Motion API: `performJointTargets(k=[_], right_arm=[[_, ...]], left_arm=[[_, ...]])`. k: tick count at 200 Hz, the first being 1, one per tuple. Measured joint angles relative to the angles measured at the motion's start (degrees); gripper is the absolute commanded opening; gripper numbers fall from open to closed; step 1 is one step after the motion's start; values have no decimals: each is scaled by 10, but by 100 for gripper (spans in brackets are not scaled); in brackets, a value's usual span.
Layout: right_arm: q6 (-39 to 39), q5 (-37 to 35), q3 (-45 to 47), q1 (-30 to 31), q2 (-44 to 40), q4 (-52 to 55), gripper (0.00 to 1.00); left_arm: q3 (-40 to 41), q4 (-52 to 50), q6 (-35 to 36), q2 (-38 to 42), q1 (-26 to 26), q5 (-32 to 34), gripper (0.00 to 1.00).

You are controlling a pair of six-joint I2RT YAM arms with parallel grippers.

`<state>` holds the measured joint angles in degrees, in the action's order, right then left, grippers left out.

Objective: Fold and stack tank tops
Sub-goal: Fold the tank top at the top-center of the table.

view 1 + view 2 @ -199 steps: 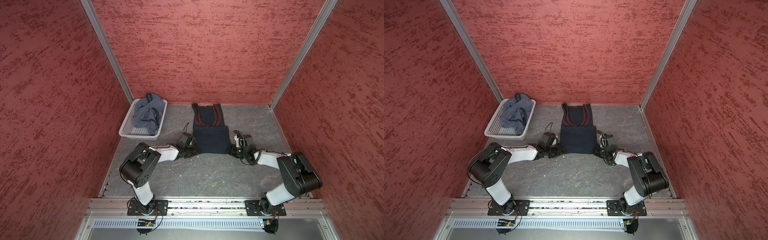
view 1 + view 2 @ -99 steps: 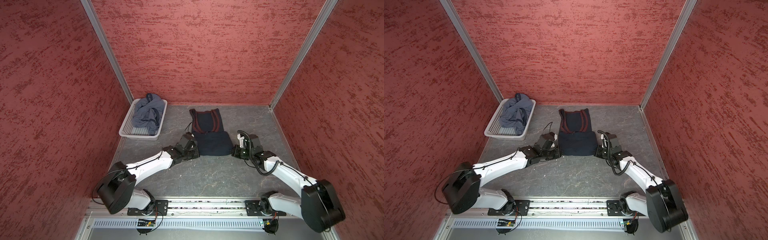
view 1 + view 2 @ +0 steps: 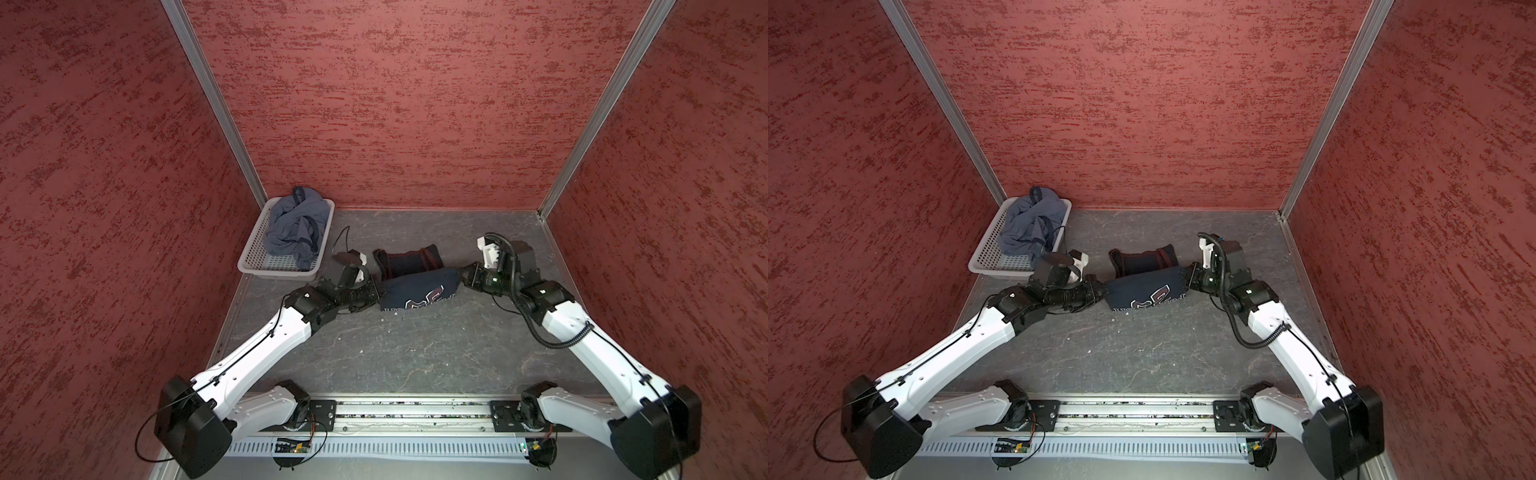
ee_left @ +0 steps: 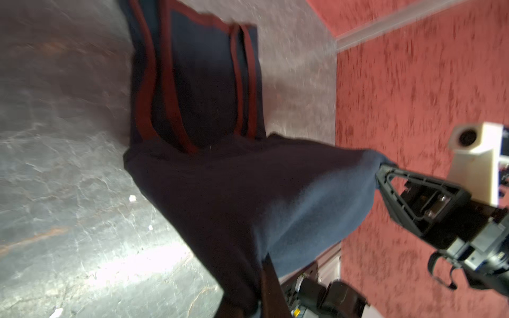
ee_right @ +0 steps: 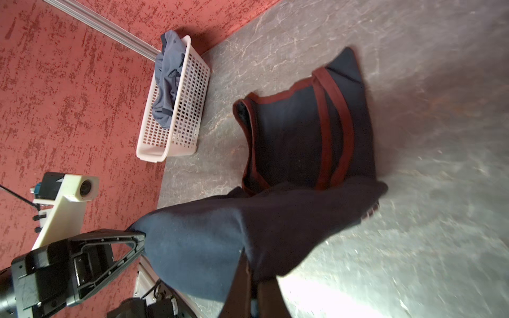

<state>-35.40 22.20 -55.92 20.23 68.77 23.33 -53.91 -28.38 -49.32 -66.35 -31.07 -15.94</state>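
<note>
Top views both show lettering on navy tank top; wrist cams don't.

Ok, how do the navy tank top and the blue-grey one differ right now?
The navy tank top lies partly on the table; the blue-grey tank top sits in the basket. The navy one is stretched between the left gripper and right gripper, both shut on it; the blue-grey one is crumpled and untouched. Navy has maroon trim, blue-grey has navy trim. Both are cloth tops.
</note>
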Motion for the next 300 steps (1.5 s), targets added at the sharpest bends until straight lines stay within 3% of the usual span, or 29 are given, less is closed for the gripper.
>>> performJointTargets(k=[60,143,170,196,210,230,258,300], right_arm=[[13,4,-130,-16,221,-35,4],[33,23,-304,-59,402,-52,6],[36,32,-344,-73,459,-65,16],[43,39,-429,-89,541,-65,35],[47,38,-481,-97,585,-64,43],[60,29,-555,-103,640,-45,46],[78,7,-559,-106,642,-32,51],[112,-8,-482,-85,586,-34,51]], left_arm=[[-121,28,3,-214,96,-79,12],[-348,22,13,-431,160,-117,17],[-410,24,14,-496,173,-122,21],[-513,-1,16,-589,184,-122,30],[-568,-8,20,-639,190,-120,38],[-638,-29,37,-694,196,-103,54],[-650,-54,77,-694,195,-58,60],[-546,-35,149,-595,140,0,57]])
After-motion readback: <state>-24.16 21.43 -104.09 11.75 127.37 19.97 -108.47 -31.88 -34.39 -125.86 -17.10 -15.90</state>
